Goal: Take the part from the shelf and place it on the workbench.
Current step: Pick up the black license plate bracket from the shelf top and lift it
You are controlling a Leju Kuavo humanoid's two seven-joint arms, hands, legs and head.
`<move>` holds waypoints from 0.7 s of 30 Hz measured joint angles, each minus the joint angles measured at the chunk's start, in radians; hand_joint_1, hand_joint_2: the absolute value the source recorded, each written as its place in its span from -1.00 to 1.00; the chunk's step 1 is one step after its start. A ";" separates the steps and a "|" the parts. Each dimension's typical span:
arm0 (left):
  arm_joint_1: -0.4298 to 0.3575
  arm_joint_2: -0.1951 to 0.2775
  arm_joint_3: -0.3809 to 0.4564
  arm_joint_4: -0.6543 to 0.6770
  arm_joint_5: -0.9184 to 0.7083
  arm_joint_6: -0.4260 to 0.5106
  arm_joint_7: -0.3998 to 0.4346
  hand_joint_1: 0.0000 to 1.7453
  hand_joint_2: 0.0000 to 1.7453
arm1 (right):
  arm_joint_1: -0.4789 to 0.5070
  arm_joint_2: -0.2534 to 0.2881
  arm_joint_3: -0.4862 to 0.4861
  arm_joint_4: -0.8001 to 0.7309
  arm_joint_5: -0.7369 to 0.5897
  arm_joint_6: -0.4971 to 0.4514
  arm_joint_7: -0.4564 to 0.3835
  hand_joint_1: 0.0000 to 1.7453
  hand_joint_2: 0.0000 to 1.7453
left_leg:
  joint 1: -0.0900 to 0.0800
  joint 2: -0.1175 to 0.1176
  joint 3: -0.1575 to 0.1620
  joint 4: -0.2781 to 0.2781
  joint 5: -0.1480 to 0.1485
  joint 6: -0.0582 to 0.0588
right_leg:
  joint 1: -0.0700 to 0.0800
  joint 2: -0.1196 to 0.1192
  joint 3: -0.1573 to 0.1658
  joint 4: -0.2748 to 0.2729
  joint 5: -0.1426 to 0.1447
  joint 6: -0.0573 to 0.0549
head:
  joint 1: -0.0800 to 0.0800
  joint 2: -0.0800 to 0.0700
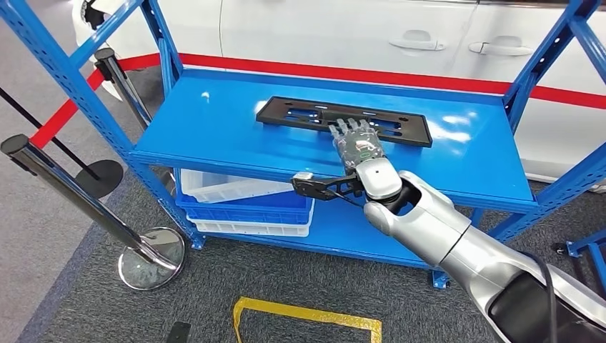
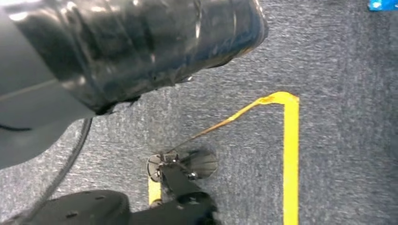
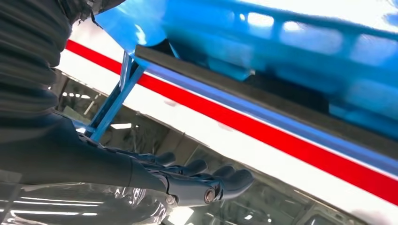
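Note:
A flat black part (image 1: 300, 113) with several cut-outs lies on the top board of the blue shelf (image 1: 214, 128), towards the back. My right hand (image 1: 357, 139) reaches in from the front, its fingers stretched out flat over the part's near edge, right of its middle. The right wrist view shows the part (image 3: 263, 96) as a dark strip on the blue board. There my right hand (image 3: 187, 178) holds nothing, and its fingers (image 3: 234, 178) lie straight, apart from the part.
White and blue bins (image 1: 243, 204) sit on the lower shelf. Chrome barrier posts (image 1: 78, 196) with a round base (image 1: 151, 259) stand to the left. A white car (image 1: 343, 28) is close behind the shelf. Yellow tape (image 1: 307, 314) marks the grey carpet.

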 joint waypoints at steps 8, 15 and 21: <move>-0.001 -0.002 -0.003 0.000 0.003 0.000 0.001 -1.00 -1.00 | 0.003 0.007 0.000 -0.003 -0.002 0.002 -0.007 -1.00 1.00 | 0.003 0.000 0.054 -0.060 -0.007 0.028 | -0.002 -0.002 -0.078 0.164 -0.085 0.034 | 0.005 0.000; 0.001 -0.003 -0.003 0.000 0.008 0.002 0.009 -1.00 -1.00 | 0.022 0.009 0.001 0.000 -0.003 0.002 -0.011 -1.00 1.00 | 0.001 -0.006 0.073 -0.034 -0.049 0.018 | -0.012 -0.004 -0.072 0.045 0.044 0.034 | 0.005 0.000; 0.000 -0.001 -0.006 0.000 0.010 0.006 0.011 -1.00 -1.00 | 0.025 0.015 0.001 0.002 -0.008 0.011 -0.016 -1.00 1.00 | 0.003 -0.003 0.056 0.011 -0.086 -0.010 | -0.012 -0.003 -0.040 -0.003 0.036 0.004 | 0.000 0.000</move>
